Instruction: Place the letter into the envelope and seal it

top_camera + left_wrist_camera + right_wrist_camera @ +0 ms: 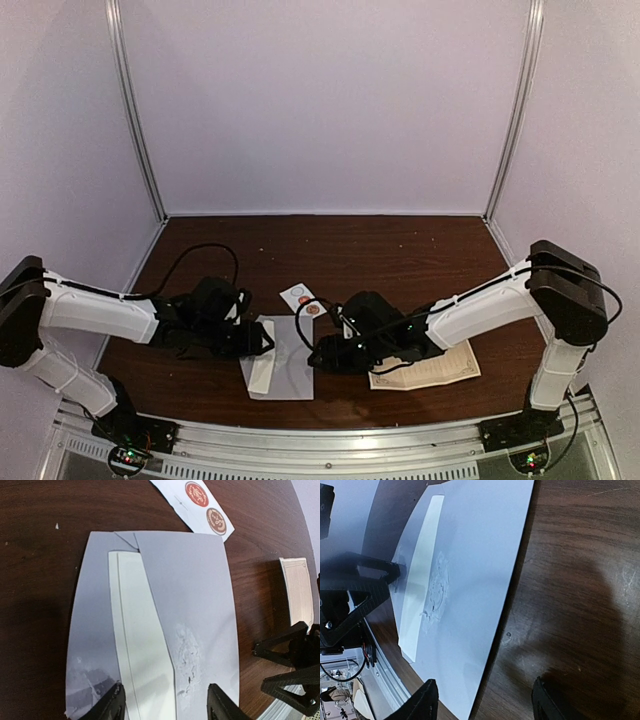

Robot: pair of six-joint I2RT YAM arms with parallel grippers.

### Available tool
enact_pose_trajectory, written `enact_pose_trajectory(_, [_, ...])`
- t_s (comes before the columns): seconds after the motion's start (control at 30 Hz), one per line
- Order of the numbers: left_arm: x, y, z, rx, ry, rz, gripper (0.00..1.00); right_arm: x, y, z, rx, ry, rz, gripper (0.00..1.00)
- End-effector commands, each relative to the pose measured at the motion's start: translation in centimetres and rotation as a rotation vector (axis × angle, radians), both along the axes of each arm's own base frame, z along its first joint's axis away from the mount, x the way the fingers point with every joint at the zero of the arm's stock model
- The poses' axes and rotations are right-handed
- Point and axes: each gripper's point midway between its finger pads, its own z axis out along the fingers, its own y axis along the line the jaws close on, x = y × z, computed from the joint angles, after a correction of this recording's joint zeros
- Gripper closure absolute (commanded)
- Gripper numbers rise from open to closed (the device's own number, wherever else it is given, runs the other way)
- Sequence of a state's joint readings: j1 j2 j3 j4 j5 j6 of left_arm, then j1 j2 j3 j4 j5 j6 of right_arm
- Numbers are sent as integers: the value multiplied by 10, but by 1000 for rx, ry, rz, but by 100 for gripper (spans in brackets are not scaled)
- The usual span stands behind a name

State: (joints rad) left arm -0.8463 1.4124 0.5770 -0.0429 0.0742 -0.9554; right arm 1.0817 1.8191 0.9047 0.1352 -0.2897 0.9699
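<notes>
Desk (400,250), dark wood. 2 arms, 2 sets of fingers, both low and pointing at each other.

1 envelope (190,590), pale grey, lies flat on the desk between L fingers (266,340) and R fingers (316,356). Its left-middle part sits right under the L tips. 1 cream strip (140,645) runs lengthwise along it, and 1 rough scuffed patch (185,655) is beside the strip.

L fingers: spread apart, straddling the cream strip, nothing pinched, so released. In the R wrist view, 1 L tip is at the envelope's edge; can't tell if it's touching.

R fingers: also spread, released, over the envelope's other long edge and bare desk, nothing between them.

1 white sticker strip (197,505) w/ 2 round reddish stickers lies just beyond the envelope's far corner, past both sets of fingers.

1 letter (430,368), cream sheet w/ printed border, flat on the desk behind R fingers, partly under the R arm, apart from the envelope.
</notes>
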Motion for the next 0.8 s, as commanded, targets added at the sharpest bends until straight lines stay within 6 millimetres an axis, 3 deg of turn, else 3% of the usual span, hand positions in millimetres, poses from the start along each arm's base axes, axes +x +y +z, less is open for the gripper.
enact_pose_trajectory(0.0, [-2,5,7,23,-21,-14,39,-8,-22,-16,-101,18,-8,35])
enact_pose_trajectory(0.17, [-4,3,9,9,-15,-20,41,-9,-17,-11,-85,19,9,35])
enact_pose_trajectory(0.43, [-8,3,-5,33,13,-45,60,-14,-10,-16,-76,33,29,37])
enact_pose_trajectory(0.77, [-12,10,-20,79,35,-47,62,-17,-4,-23,-63,53,42,46])
